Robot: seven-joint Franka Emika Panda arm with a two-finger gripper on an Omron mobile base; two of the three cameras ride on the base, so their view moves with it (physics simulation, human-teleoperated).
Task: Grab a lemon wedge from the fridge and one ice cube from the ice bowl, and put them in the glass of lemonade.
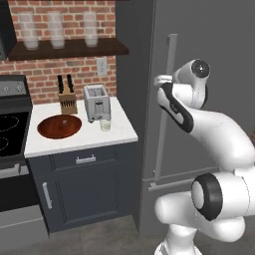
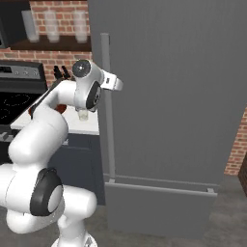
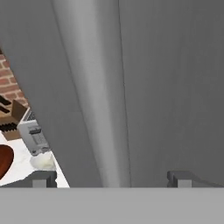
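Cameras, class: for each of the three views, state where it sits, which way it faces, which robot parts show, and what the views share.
Left base view: behind the arm's left, facing forward and down at the white counter, wide reddish-brown wooden bowl, silver toaster and tall dark grey fridge; white arm lower right.
Right base view: behind the arm's right, facing the fridge door; arm lower left.
Hand view: on the hand, facing the long pale grey bar handle between the open gripper tips.
Shared: fridge handle, small clear glass.
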